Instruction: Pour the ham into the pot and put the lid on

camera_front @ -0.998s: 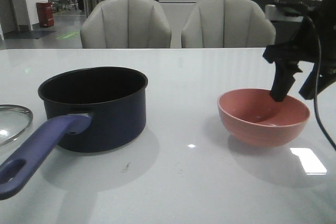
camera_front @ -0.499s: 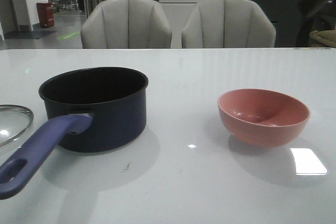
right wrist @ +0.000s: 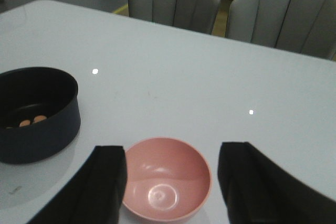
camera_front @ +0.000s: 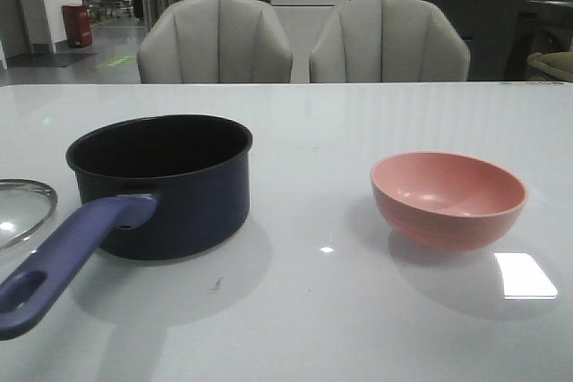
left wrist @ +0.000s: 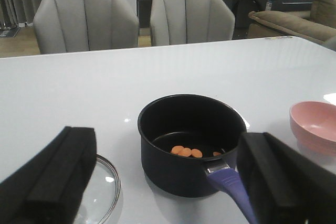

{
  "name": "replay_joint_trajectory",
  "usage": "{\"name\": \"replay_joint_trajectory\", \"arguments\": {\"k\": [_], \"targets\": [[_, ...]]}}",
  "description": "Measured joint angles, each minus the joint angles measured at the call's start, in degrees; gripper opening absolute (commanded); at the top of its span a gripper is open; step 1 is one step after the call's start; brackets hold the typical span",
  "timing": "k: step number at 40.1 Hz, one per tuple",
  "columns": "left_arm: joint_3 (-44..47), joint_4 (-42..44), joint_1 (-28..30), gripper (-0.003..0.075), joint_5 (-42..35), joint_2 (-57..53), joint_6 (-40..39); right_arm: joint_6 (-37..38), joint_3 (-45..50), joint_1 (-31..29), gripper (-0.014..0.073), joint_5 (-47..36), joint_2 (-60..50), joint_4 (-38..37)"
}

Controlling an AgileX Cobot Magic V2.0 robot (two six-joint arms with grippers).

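The left claw (left wrist: 168,192) hangs open and empty above the near left of the bench (camera_front: 358,114), its two black fingers (left wrist: 52,177) spread wide. What the coming move turns on lies just below and to its left: the lid (left wrist: 97,195) sits flat on the bench, just beside the pot (left wrist: 191,140) on the pot's left, only part of its glass and metal rim in sight. Its knob cannot be seen in any view. The left claw is plainly the nearer one to it.

The pot stands upright left of centre, and the ham (left wrist: 186,152) already lies on its black floor as a few orange pieces. The pot's long handle (camera_front: 67,257) points toward the near left edge, so it lies between the lid and the pot's near side; I judge it the one thing the lid could catch on while being carried across to the rim.

The right claw (right wrist: 170,182) is also open and holds nothing, drawn back on the near side of the pink bowl (right wrist: 167,184), which stands empty and upright well to the right of the pot. Two grey chairs (camera_front: 215,42) stand beyond the far edge, out of the way.
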Motion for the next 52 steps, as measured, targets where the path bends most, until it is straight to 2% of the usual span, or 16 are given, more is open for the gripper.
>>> {"name": "replay_joint_trajectory", "arguments": {"k": [10,14,19,23,30,37,41,47,52], "targets": [[0.0,0.0,0.0,0.0581,0.0,0.0,0.0,0.0,11.23,0.05,0.0483,-1.54,-12.03,0.56],[0.0,0.0,0.0,0.0581,0.0,0.0,0.0,0.0,12.82,0.05,0.0376,-0.46,-12.33,1.84],[0.0,0.0,0.0,0.0581,0.0,0.0,0.0,0.0,13.54,0.05,0.0116,-0.18,-12.33,2.17],[0.0,0.0,0.0,0.0582,0.0,0.0,0.0,0.0,13.76,0.05,0.0163,-0.18,-12.33,2.17],[0.0,0.0,0.0,0.0582,0.0,0.0,0.0,0.0,13.75,0.05,0.0161,-0.28,-12.33,2.17],[-1.17,0.0,0.0,0.0629,2.43,0.54,-0.14,0.0,13.75,0.05,0.0161,-0.28,-12.33,2.21],[-3.88,0.0,0.0,0.0661,5.33,3.69,-0.73,0.0,13.75,0.05,0.0161,-0.28,-12.33,2.21],[-8.59,0.22,0.38,0.0661,8.39,11.26,-4.25,0.0,13.75,0.05,0.0161,-0.28,-12.33,2.21],[-13.44,2.38,4.05,0.0659,10.76,19.93,-8.84,0.0,13.75,0.05,0.0161,-0.28,-12.33,2.21]]}}
